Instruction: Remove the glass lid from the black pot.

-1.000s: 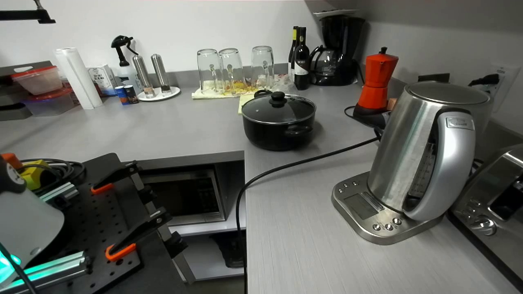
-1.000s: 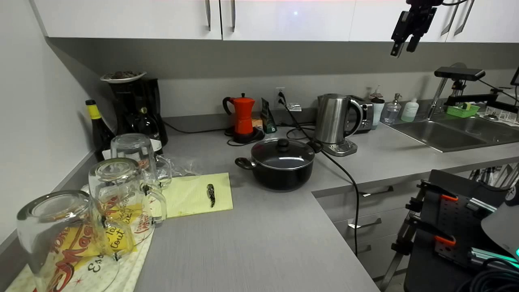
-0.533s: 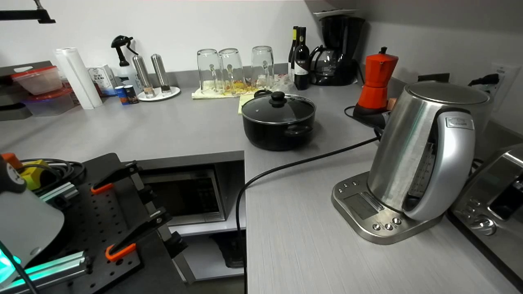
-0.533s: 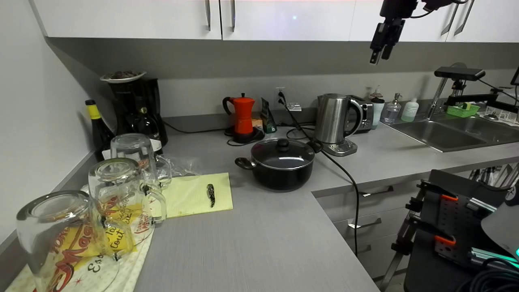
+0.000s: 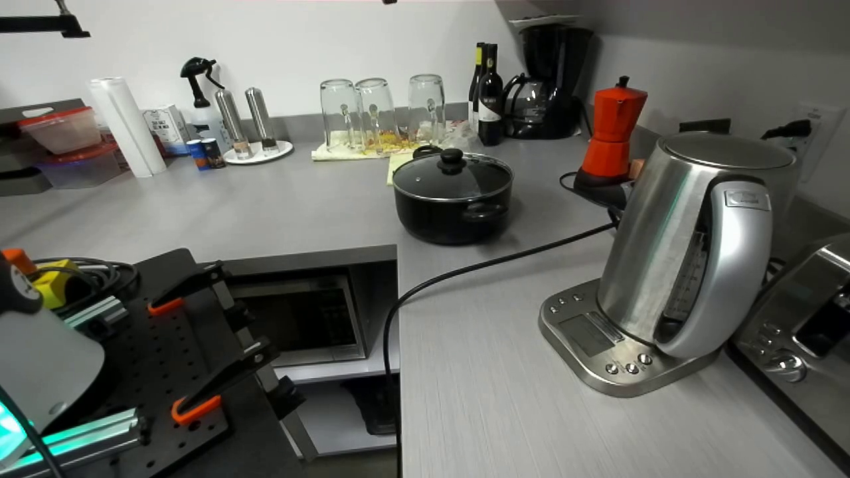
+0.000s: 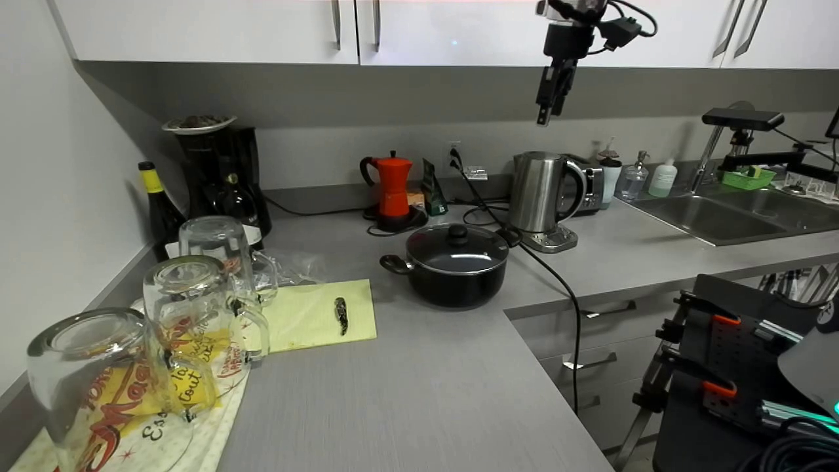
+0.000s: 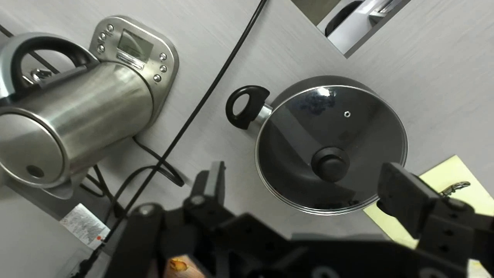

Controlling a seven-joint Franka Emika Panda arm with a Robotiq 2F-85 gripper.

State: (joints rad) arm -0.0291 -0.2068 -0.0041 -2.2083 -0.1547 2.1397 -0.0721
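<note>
The black pot stands upright on the grey counter near its inner corner. It also shows in an exterior view and in the wrist view. The glass lid with its black knob sits on the pot; the lid shows too in an exterior view and the wrist view. My gripper hangs in the air, well above the pot and over towards the kettle. In the wrist view my gripper is open and empty, its fingers wide apart with the knob between them in the picture.
A steel kettle and a red moka pot stand behind the pot. A black cord runs beside it. Glass mugs and a yellow cloth lie to its side. White cabinets hang above.
My gripper has moved left and somewhat down in an exterior view, towards the pot. A small dark tip now shows at the top edge of an exterior view. Pot and lid have not moved.
</note>
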